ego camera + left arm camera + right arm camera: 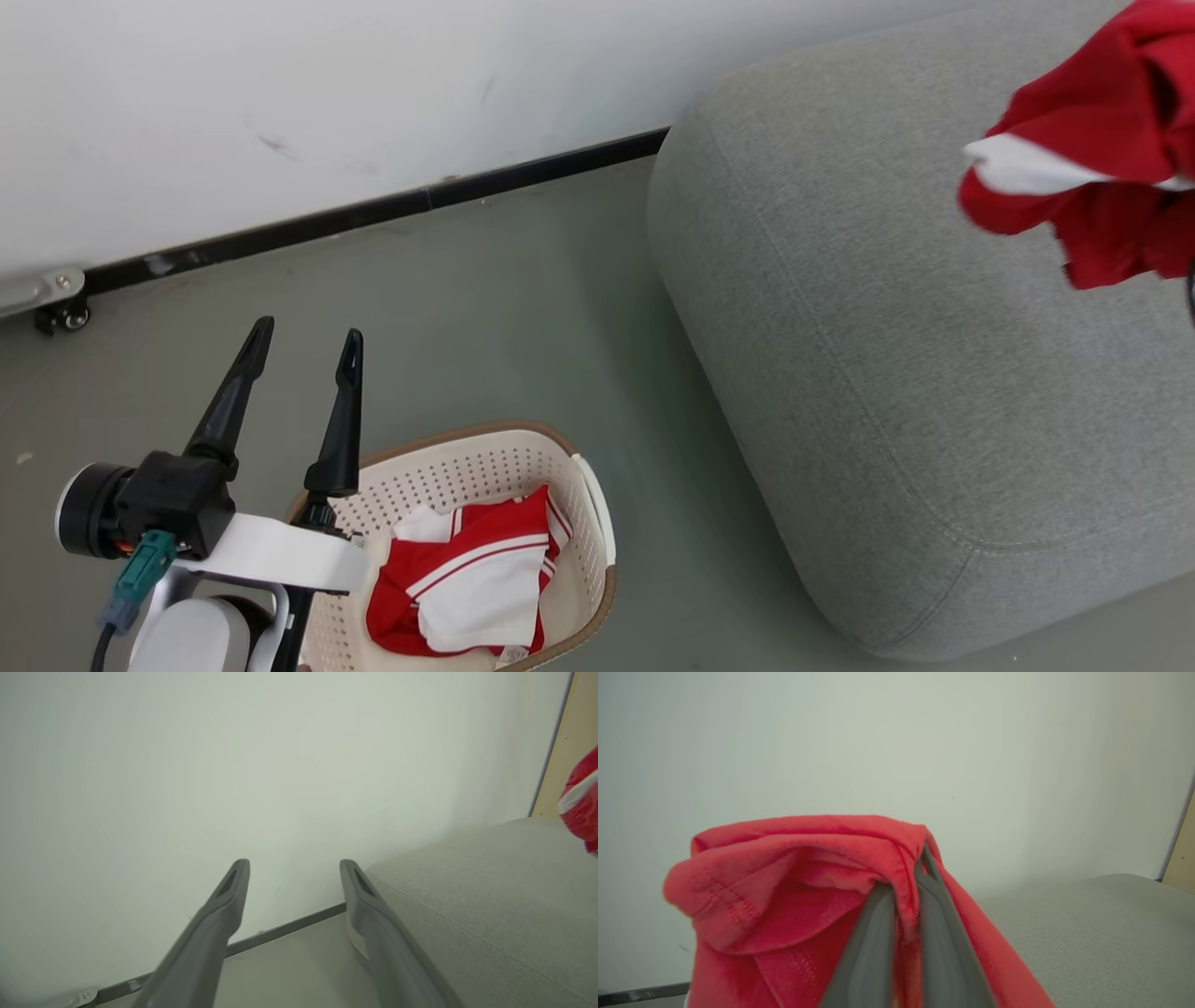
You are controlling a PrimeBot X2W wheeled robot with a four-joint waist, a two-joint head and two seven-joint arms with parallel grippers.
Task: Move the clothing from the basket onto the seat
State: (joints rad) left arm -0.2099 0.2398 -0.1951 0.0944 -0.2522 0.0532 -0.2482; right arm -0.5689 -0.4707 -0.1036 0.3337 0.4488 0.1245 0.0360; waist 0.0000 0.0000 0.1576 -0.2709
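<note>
A red garment with a white panel [1092, 140] hangs in the air over the grey seat [896, 373] at the head view's upper right. My right gripper [908, 891] is shut on that red clothing [794, 896], its fabric pinched between the two dark fingers and draped over them. More red-and-white clothing [467, 579] lies in the cream basket [597, 523] on the floor at lower centre. My left gripper [303, 341] stands open above the basket's left side, nothing between its fingers; its fingers [224, 910] face the wall, the seat [490, 896] to their right.
A white wall with a black baseboard [373, 210] runs behind. A caster on a metal bracket [61, 313] sits at the far left. Grey-green floor [523, 317] separates basket and seat. A tan panel [572, 742] stands beyond the seat.
</note>
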